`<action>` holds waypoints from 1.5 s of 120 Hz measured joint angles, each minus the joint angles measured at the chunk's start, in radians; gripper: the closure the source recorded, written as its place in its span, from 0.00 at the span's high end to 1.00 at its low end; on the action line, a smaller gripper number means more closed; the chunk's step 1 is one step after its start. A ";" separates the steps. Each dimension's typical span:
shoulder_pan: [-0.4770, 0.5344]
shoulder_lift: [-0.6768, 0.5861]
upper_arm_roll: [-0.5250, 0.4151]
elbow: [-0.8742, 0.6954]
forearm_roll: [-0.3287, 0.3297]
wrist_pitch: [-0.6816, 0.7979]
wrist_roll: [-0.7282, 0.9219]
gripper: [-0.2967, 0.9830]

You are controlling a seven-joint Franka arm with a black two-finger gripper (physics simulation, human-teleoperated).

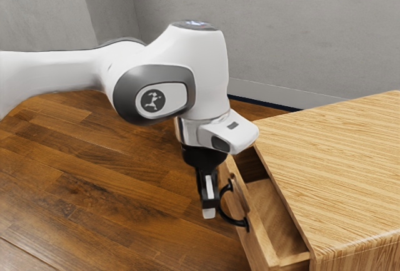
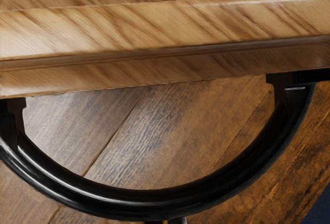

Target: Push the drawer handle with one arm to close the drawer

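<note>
The drawer (image 1: pixel 257 240) stood partly open, drawn out past the long front edge of the cabinet (image 1: pixel 337 158) on the exterior view's right. Its bare inside showed as a pale, slanting wood grain, darker where it ran in under the cabinet top. That top was flat and honey-coloured, with fine, close streaks running along it to a squared near corner.

The handle (image 2: pixel 154 203) was fixed to the drawer's outer face, a smooth black bar bent into a half-round bow, glossy enough to carry light streaks along its curve. Blocky mounts joined its two ends to the wood, and floorboards showed through the gap between bow and drawer.

The gripper (image 1: pixel 209 211), black with a pale, blocky tip, pointed down at the outer side of the bow, well below the level of the cabinet's top edge. Whether it stood wide or narrow could not be told, nor whether it touched the handle. Above it, the arm (image 1: pixel 209 65) was rounded white shell with a grey ring around a joint.

Reddish-brown planks made up the floor (image 1: pixel 94 183); behind rose a mottled grey wall (image 1: pixel 281 34).
</note>
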State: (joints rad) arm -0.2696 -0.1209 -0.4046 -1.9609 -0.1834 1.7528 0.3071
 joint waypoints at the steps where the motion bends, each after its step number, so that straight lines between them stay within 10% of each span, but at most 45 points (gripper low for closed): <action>1: 0.000 0.001 0.000 0.000 0.001 0.001 0.000 0.15; 120: 0.021 0.118 0.005 0.118 0.077 0.149 -0.017 0.16; 146: 0.042 -0.169 0.004 0.109 0.079 -0.037 -0.023 0.15; 180: 0.111 -0.254 0.411 0.176 0.212 -0.354 0.097 0.51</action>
State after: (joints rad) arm -0.1584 -0.3751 0.0061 -1.7846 0.0289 1.3984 0.4036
